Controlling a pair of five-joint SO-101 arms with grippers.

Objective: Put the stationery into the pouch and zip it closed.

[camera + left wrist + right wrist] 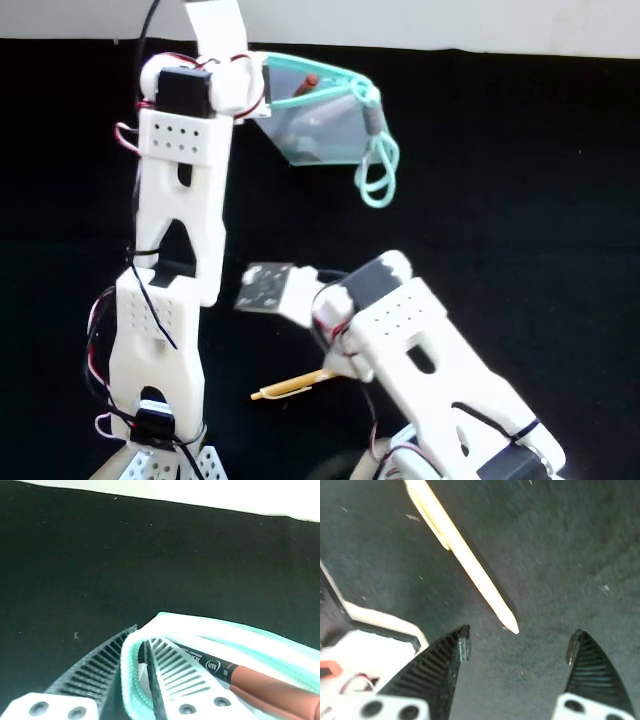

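Left tool (145, 639) pinches the pouch (235, 632) rim, marker (250, 680) partly hidden inside; right tool (520, 647), released, hovers above a yellow pen (465, 562).

Black cloth-covered table (540, 230); yellow pen (296, 384) lying flat on it, toward near side.

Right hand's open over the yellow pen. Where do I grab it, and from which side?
Take the yellow pen on its plain barrel, between clip and tip, coming straight down from above: it lies flat on the table, so only its sides are free. The right hand sits open by the tip; shift up the barrel.
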